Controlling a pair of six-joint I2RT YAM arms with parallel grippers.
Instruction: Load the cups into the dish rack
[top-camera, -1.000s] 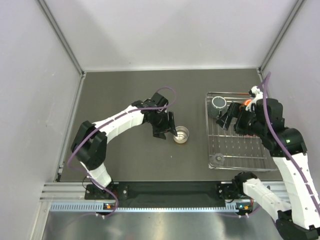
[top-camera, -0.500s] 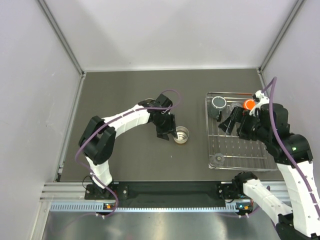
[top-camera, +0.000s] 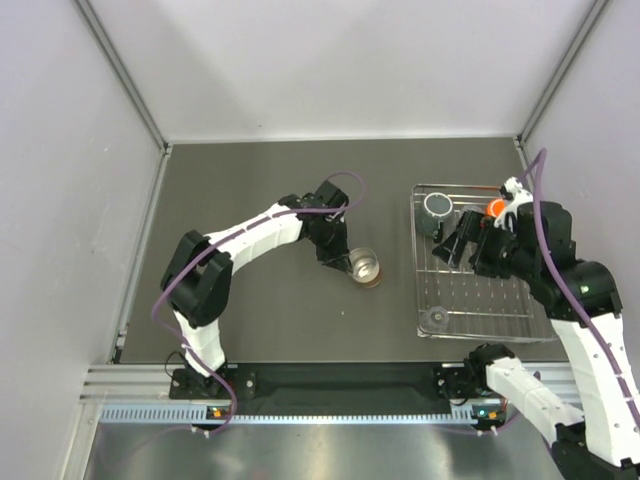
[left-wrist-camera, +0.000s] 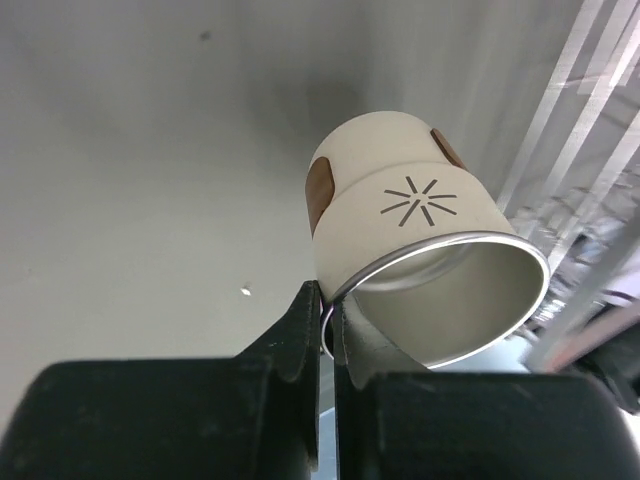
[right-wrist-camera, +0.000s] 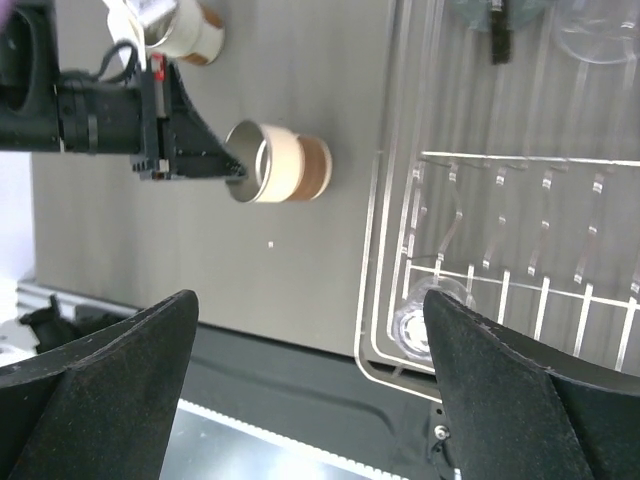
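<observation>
My left gripper (top-camera: 343, 262) is shut on the rim of a steel cup (top-camera: 366, 268) in the middle of the table. One finger is inside the mouth and one outside. In the left wrist view the cup (left-wrist-camera: 420, 240) is tilted, its steel mouth facing the camera, with the gripper (left-wrist-camera: 325, 300) pinching its lower left rim. The right wrist view shows the same cup (right-wrist-camera: 285, 165) left of the dish rack (right-wrist-camera: 380, 250). My right gripper (top-camera: 455, 240) hangs open and empty over the dish rack (top-camera: 417, 262). In the rack are a dark cup (top-camera: 437, 206), an orange cup (top-camera: 495, 208) and a clear cup (top-camera: 434, 318).
The rack sits at the right side of the dark table, close to the right wall. Grey walls close in the left, back and right. A black rail with the arm bases (top-camera: 340, 385) runs along the near edge.
My left gripper has closed on the steel cup's rim, and the cup has tipped from standing upright. The right gripper shifted slightly over the rack and stayed open.
</observation>
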